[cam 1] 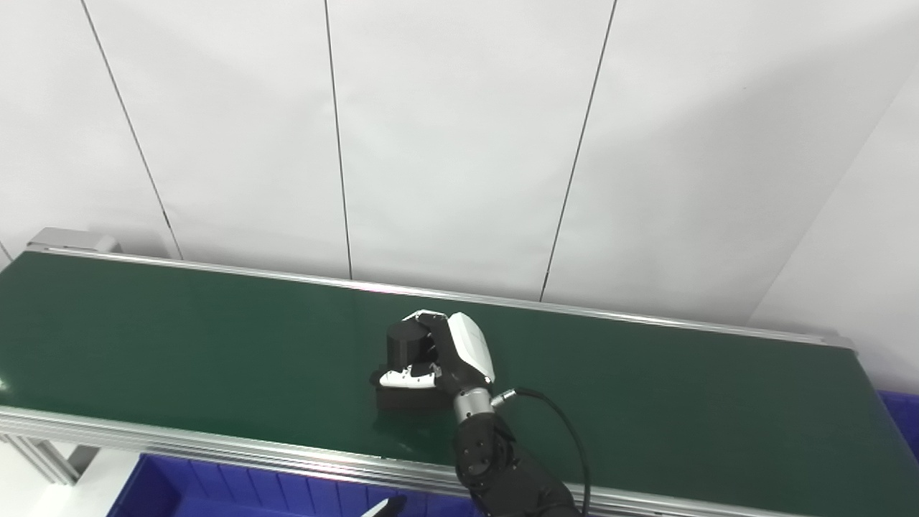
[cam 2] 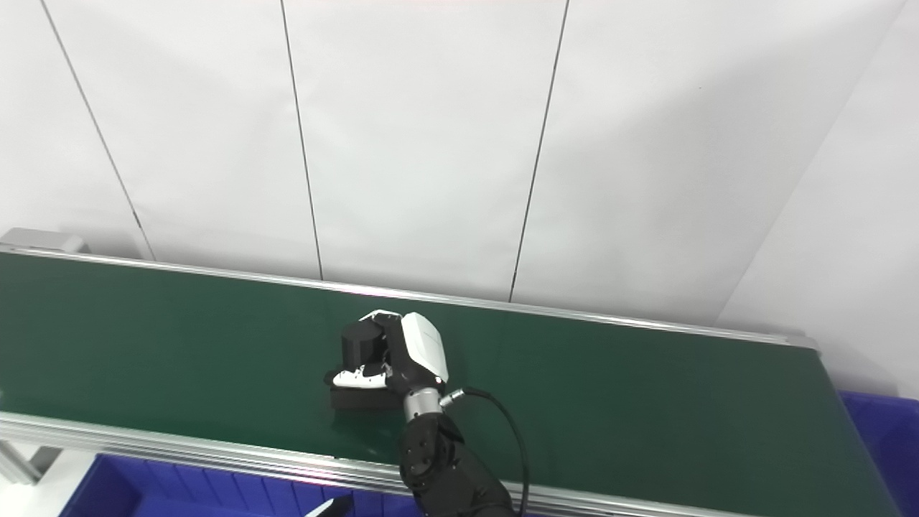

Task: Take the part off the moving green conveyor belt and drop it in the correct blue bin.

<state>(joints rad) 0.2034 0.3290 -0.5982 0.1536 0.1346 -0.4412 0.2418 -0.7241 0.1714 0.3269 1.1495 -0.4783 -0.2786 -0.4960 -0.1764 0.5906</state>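
- 1 hand works: the right hand (cam 1: 449,355) reaches over the green conveyor belt (cam 1: 215,345), its arm coming in from the bottom edge, right of centre.
- The part (cam 1: 409,359) is black, with a round upper section on a flat squarish base; it sits mid-belt, nearer the front rail than the back one.
- Right hand's fingers (cam 1: 423,316) curl over the far side of the round section, and the thumb (cam 1: 406,379) lies across the near side above the base. It looks clamped on the part, though contact on the hidden side can't be confirmed.
- The base looks to be on the belt surface or barely off it; I cannot tell which.
- Judgement: the step is grasp and lift. To do it well, squeeze the round section evenly, keep the wrist travelling with the belt, and lift straight up so the base doesn't drag or tip.
- Risk: the base is wider than the grip zone, so a tilt may lever the part out of the fingers.
- 2 blue bins show: the near bin (cam 1: 215,492) below the front rail, and the side bin (cam 2: 879,431) at the belt's right end. The correct one is not decidable from here.
- Left hand (cam 1: 384,508): only a sliver shows at the bottom edge, so its state is unreadable.
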